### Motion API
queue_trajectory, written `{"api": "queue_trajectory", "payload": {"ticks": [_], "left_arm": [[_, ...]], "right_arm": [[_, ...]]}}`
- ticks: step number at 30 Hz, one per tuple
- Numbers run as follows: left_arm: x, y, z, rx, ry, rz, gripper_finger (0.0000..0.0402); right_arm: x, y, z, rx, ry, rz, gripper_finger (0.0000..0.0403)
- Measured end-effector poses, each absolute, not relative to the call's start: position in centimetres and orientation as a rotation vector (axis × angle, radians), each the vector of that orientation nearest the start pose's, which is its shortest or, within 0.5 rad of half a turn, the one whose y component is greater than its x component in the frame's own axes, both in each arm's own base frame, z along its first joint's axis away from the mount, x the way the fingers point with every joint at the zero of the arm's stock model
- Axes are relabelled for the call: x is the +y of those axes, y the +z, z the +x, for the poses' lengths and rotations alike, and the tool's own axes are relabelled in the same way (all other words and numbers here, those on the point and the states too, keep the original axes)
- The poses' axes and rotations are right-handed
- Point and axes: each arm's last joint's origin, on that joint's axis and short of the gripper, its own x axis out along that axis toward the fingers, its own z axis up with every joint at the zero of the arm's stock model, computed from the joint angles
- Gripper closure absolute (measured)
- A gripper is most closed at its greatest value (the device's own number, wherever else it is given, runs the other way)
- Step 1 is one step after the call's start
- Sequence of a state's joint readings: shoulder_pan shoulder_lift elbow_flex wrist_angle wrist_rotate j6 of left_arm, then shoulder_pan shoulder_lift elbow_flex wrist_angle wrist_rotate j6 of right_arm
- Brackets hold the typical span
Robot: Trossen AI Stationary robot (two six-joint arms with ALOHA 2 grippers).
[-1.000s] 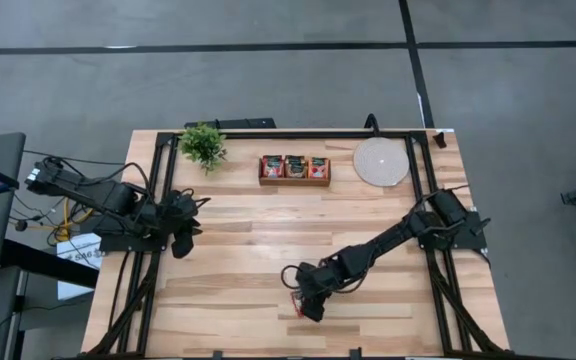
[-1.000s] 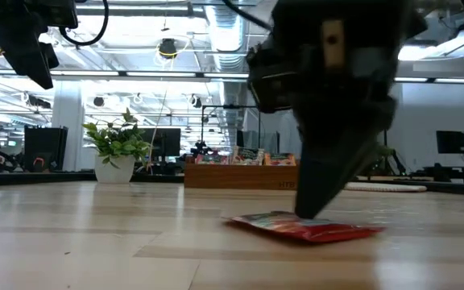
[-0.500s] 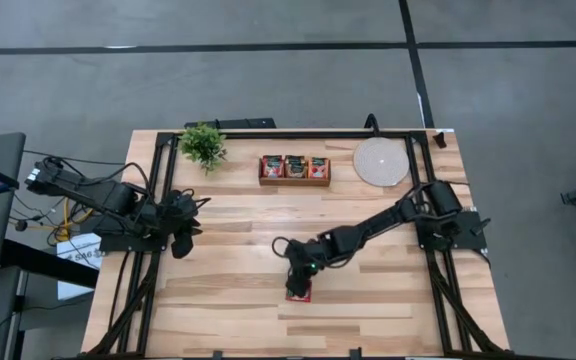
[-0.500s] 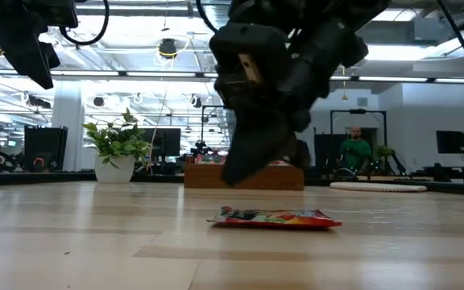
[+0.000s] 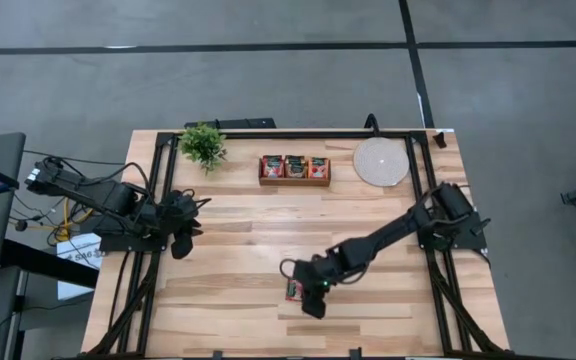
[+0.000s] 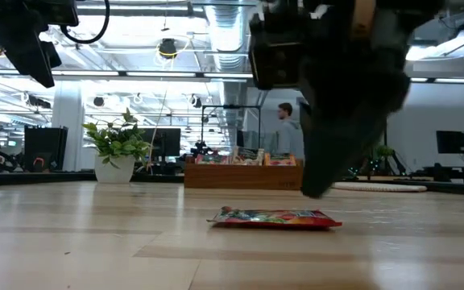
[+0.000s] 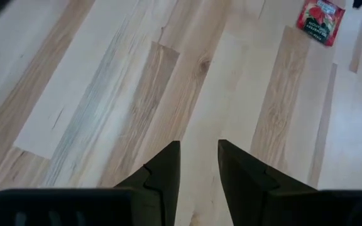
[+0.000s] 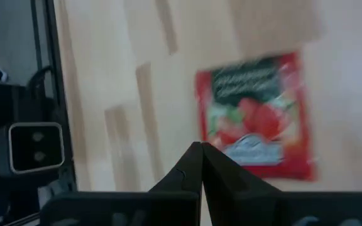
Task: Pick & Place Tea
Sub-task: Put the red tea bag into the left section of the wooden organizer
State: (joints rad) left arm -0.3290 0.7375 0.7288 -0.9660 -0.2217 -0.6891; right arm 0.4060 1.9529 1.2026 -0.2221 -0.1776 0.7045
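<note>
Item: red tea sachet (image 6: 274, 218), flat on the desk (image 5: 228, 250), near the front edge, unheld.
Right gripper (image 5: 313, 305): jaws clenched, empty, hovering just beside the sachet.
Left gripper (image 7: 197, 169): jaws parted, idle, well apart.
Handling advice: spread jaws, straddle one sachet edge, pinch low.

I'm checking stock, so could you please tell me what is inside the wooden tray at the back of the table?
The wooden tray holds three groups of tea sachets, side by side. How many are in each group cannot be seen, because the front ones cover the rest.
</note>
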Motion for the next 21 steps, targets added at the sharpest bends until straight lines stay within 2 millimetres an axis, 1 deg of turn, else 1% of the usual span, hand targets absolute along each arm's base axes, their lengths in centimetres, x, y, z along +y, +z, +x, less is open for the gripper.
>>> {"api": "queue_trajectory", "payload": {"ticks": [2, 4, 6, 10, 12, 14, 16, 21], "left_arm": [[-3.4, 26.0, 12.0, 0.915, 0.226, -0.372, 0.0303], [-3.4, 26.0, 12.0, 0.914, 0.228, -0.372, 0.0303], [-3.4, 26.0, 12.0, 0.911, 0.23, -0.371, 0.0303], [-3.4, 26.1, 12.1, 0.897, 0.227, -0.379, 0.0303], [-3.4, 26.1, 12.1, 0.894, 0.226, -0.381, 0.0303], [-3.5, 26.1, 12.2, 0.887, 0.222, -0.385, 0.0303], [-3.5, 26.1, 12.2, 0.887, 0.219, -0.389, 0.0303], [-3.5, 26.1, 12.2, 0.888, 0.215, -0.391, 0.0303]], "right_arm": [[16.5, 13.9, 35.9, 1.125, 0.164, 0.527, 0.0403], [16.6, 13.8, 35.8, 1.114, 0.135, 0.516, 0.0403], [16.6, 14.0, 35.9, 1.084, 0.1, 0.498, 0.0403], [16.2, 13.9, 35.9, 1.08, 0.047, 0.475, 0.0403], [16.2, 13.0, 36.2, 1.092, 0.044, 0.484, 0.0403], [16.3, 12.3, 36.1, 1.13, 0.048, 0.488, 0.0403], [16.7, 11.6, 36.8, 1.127, 0.087, 0.518, 0.0403], [17.6, 10.7, 38.2, 1.144, 0.1, 0.52, 0.0403]]}}
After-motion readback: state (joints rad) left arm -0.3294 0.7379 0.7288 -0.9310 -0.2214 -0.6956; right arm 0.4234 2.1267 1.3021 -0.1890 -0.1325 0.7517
